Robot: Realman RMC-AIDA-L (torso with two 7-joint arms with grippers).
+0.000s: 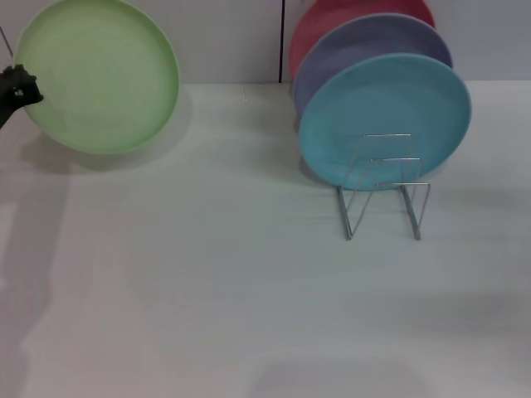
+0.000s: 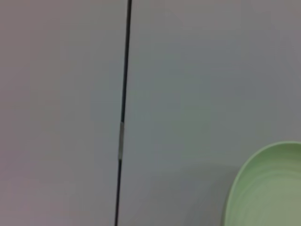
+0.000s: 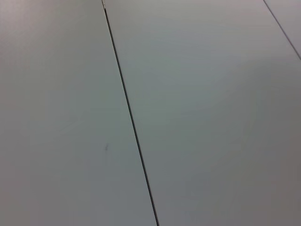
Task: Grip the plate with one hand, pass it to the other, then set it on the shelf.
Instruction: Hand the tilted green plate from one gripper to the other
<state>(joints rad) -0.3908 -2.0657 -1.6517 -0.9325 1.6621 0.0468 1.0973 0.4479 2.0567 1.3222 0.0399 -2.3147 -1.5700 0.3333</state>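
Note:
The light green plate (image 1: 99, 75) is held up on edge at the far left, its face turned towards me, above the white table. My left gripper (image 1: 18, 89) shows as a black shape at the plate's left rim and is shut on it. The plate's rim also shows in the left wrist view (image 2: 270, 188). The shelf (image 1: 383, 195), a thin silver wire rack, stands at the right of the table; its front slots are free. My right gripper is out of view in all frames.
A light blue plate (image 1: 383, 120), a purple plate (image 1: 365, 46) and a red plate (image 1: 319, 33) stand on edge in the rack, one behind the other. A pale wall with a dark seam (image 1: 282, 41) runs behind the table (image 1: 207, 290).

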